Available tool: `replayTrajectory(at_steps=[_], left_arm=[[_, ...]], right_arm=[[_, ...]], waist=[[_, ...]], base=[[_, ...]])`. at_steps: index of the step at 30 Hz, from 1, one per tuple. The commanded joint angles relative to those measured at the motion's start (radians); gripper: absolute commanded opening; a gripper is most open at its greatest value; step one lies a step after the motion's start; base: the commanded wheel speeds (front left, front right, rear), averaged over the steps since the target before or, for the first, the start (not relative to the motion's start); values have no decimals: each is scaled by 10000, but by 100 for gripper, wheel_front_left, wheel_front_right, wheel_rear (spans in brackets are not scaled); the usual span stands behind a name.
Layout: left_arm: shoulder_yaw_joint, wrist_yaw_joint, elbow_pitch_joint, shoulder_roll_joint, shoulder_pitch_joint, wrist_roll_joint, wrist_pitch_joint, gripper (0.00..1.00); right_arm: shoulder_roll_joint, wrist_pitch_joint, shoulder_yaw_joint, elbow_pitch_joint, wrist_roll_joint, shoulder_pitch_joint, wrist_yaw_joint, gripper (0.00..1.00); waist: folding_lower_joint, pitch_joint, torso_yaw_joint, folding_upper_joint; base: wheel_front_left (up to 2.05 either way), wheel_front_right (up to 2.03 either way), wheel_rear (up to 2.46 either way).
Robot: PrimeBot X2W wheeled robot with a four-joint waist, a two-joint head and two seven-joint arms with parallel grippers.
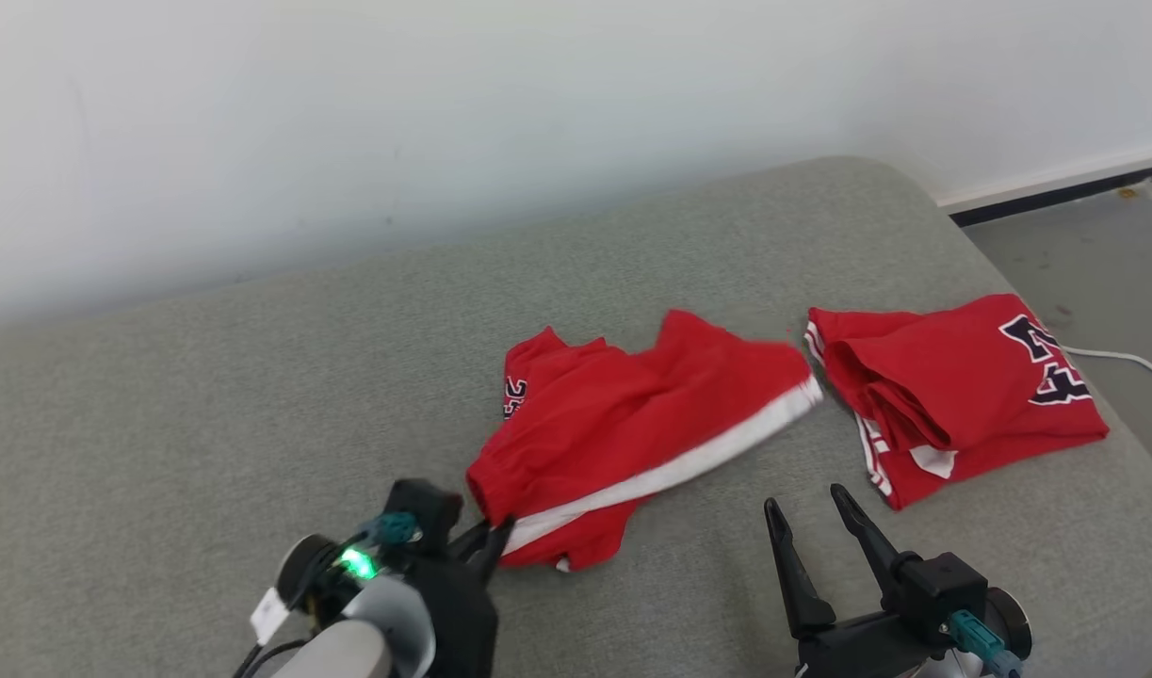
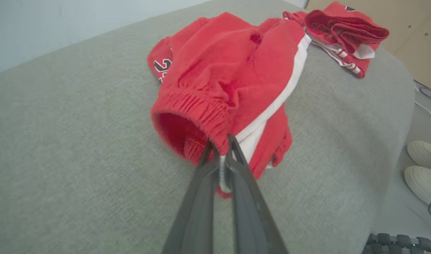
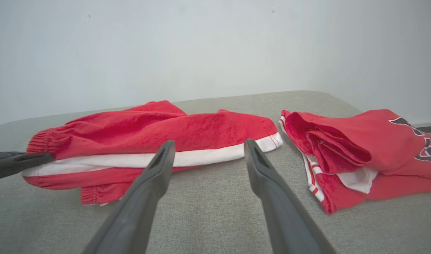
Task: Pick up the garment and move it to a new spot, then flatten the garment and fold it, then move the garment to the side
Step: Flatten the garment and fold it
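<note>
Work surface: grey fabric cushion (image 1: 208, 395), pale wall (image 1: 349, 113) behind. Task item: red shorts (image 1: 632, 424) w/ white side stripe, lying crumpled at approx. ctr of the cushion, elastic waistband end toward the robot's L, leg hem toward its R. Dark number print visible on the far-L fold. L gripper (image 1: 494, 544): jaws clamped on the shorts' waistband at its near corner, where the white stripe meets the band. L wrist view confirms cloth pinched btwn both fingers (image 2: 243, 197), w/ the waistband opening gaping just beside the tips. The pinched corner is lifted off the cushion; rest of the shorts lies on it. R gripper (image 1: 805, 501): jaws spread wide, holding nothing, over the near side of the cushion, in front of the shorts' hem end, apart from the cloth. In R wrist view the stripe is seen beyond, btwn its fingers. 2nd item: red jersey (image 1: 962, 386), folded, dark lettering on top, at R end of the cushion, just beside the shorts' hem; touching or not, can't tell. Off the cushion to the R: grey floor (image 1: 1084, 254), white cable (image 1: 1122, 356). L wrist view also shows a pair of pale shoes (image 2: 421, 181) on the floor.
</note>
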Motion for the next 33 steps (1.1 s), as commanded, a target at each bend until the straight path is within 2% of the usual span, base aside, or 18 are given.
replayTrajectory(at_steps=[1, 7, 15, 16, 17, 26, 30, 33], left_arm=[[36, 185, -206, 378, 275, 126, 97, 0], [425, 872, -435, 1198, 643, 48, 265, 0], [975, 1397, -553, 1436, 938, -364, 3, 0], [1007, 1438, -635, 1446, 1008, -396, -89, 37], [1052, 1516, -724, 1439, 1090, -426, -186, 100], [1355, 2214, -2123, 1465, 2510, -596, -1232, 100], [1414, 2456, -2697, 1539, 3151, -768, -1303, 100], [1457, 2478, -2949, 1494, 3392, -1013, -1194, 100]], right_arm=[[-1, 21, 3, -32, 3, 102, -31, 100], [12, 48, 90, -47, 26, 26, -31, 100], [-27, 87, 110, -81, 54, 1, -31, 100], [-43, 97, 84, -94, 45, 32, -31, 100], [-58, 110, 57, -106, 35, 61, -31, 100], [-62, 186, -124, -243, -63, 188, -31, 100], [-48, 234, -134, -292, -102, 290, -31, 100], [-48, 245, -128, -308, -65, 307, -31, 100]], waist=[[1, 14, 308, 0], [1, 0, 465, 0], [1, -17, 445, 0], [1, -23, 451, 0], [1, -28, 461, 0], [1, -131, 626, 0], [1, -186, 768, 0], [1, -231, 829, 0]], base=[[0, 0, 0], [0, 0, 0], [0, 0, 0], [0, 0, 0], [0, 0, 0], [0, 0, 0], [0, 0, 0], [0, 0, 0]])
